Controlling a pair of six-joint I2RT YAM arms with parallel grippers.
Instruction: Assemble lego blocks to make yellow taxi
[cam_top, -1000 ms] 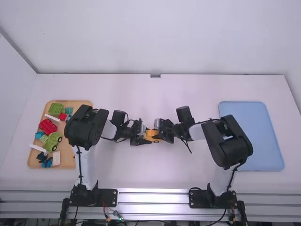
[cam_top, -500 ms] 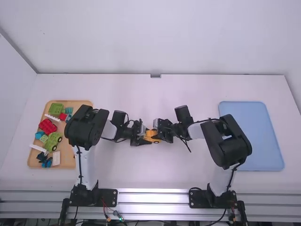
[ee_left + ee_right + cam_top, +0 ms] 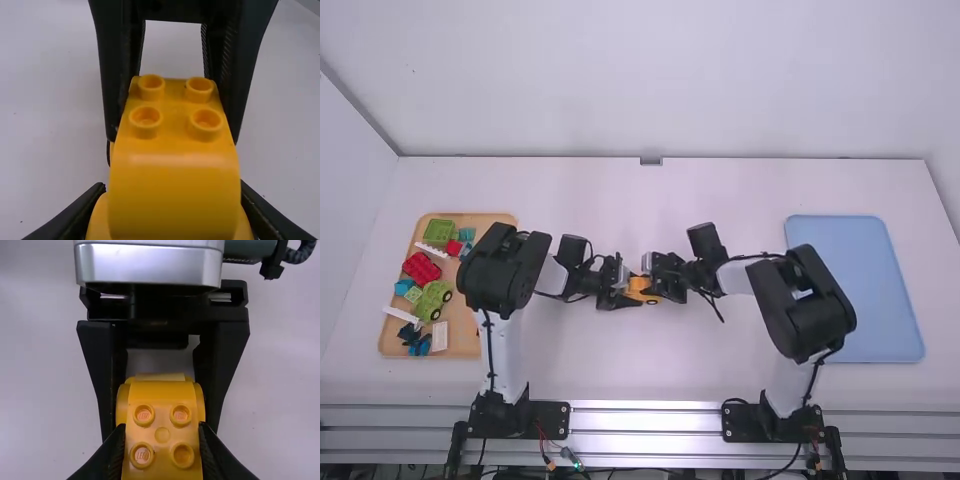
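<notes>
From the high view, the left gripper (image 3: 628,287) and right gripper (image 3: 658,279) meet above the worktop (image 3: 650,370), with the yellow taxi (image 3: 642,284) between them; the step in hand looks like seating or squaring its parts. Both arms need to share one line here, since a small sideways push from either could twist the car. In the left wrist view, that gripper's own fingers are closed on the lower, wider part of the body, on both sides of the rounded yellow block (image 3: 173,195). The right gripper's fingers pinch the studded far end from either side. A steady hold on this side and a gentle, straight push from the other would suit the step best; tilting would probably pry a joint open. In the right wrist view, its own fingers are closed on the sides of the near studded section (image 3: 162,432), while the left gripper's fingers grip the part beyond. Whether every joint is fully seated cannot be told, so even pressure and a check for gaps seem wise. For release, one gripper should open straight outward while the other supports the taxi, lest rubbing pads drag a block loose.
</notes>
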